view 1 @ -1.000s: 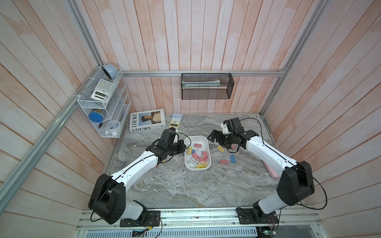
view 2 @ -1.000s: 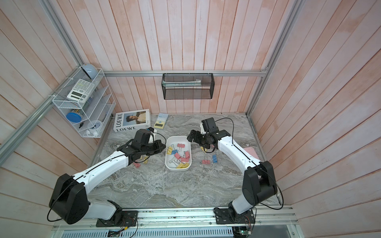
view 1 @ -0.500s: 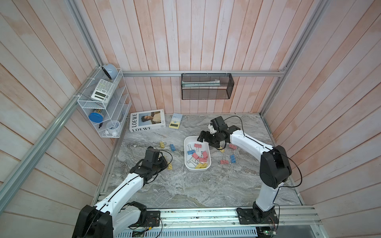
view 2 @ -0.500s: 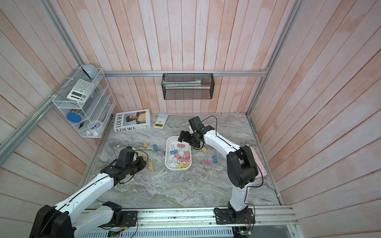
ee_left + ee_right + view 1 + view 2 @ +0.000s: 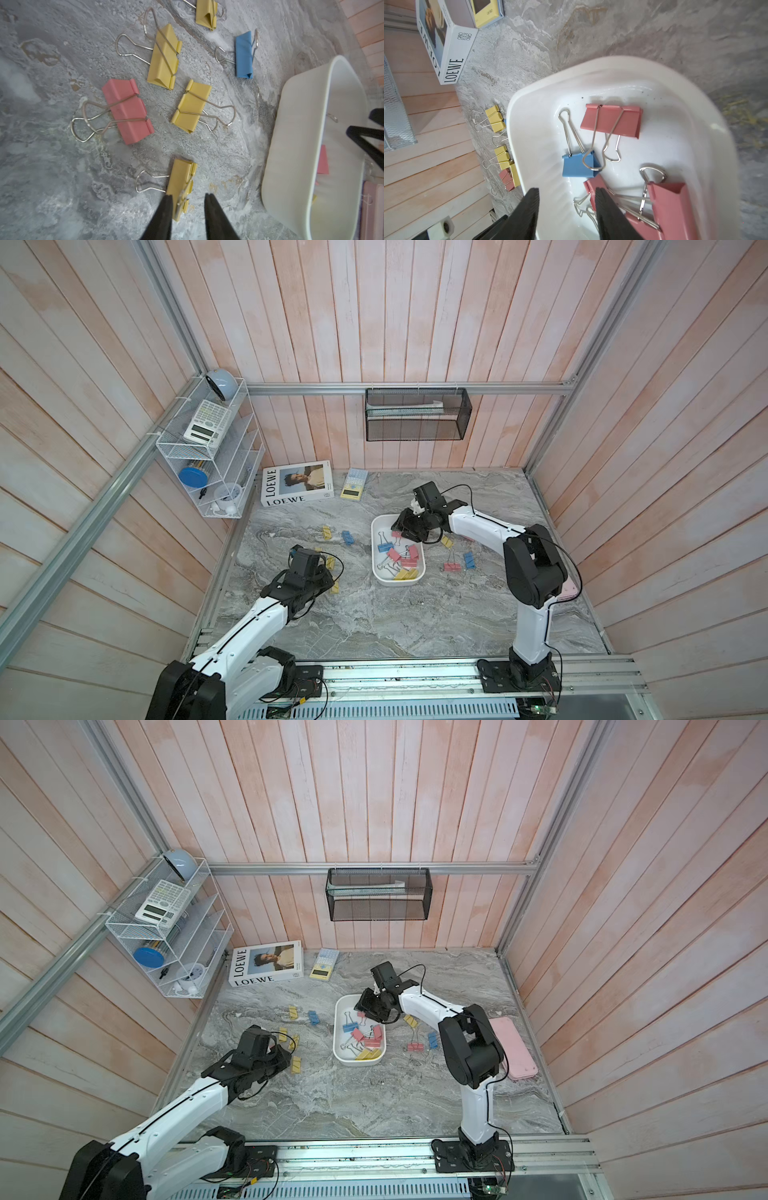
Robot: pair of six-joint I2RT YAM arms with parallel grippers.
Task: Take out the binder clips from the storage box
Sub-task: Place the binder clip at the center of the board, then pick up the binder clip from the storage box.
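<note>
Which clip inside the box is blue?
The blue clip under the handle of a pink clip, just ahead of the right tool. Everything else in the box is pink or yellow.

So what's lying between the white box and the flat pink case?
In a top view, a pink clip and a blue clip lie on the marble between the storage box and the pink case, beside the right arm.

The binder clips [image 5: 127,112] are pastel yellow, pink and blue with silver wire handles. The storage box [image 5: 295,135] is plain white. The tabletop [image 5: 395,622] is grey, marble-veined. The mesh basket [image 5: 417,425] is black; the LOEWE book [image 5: 296,483] white, black-lettered.
</note>
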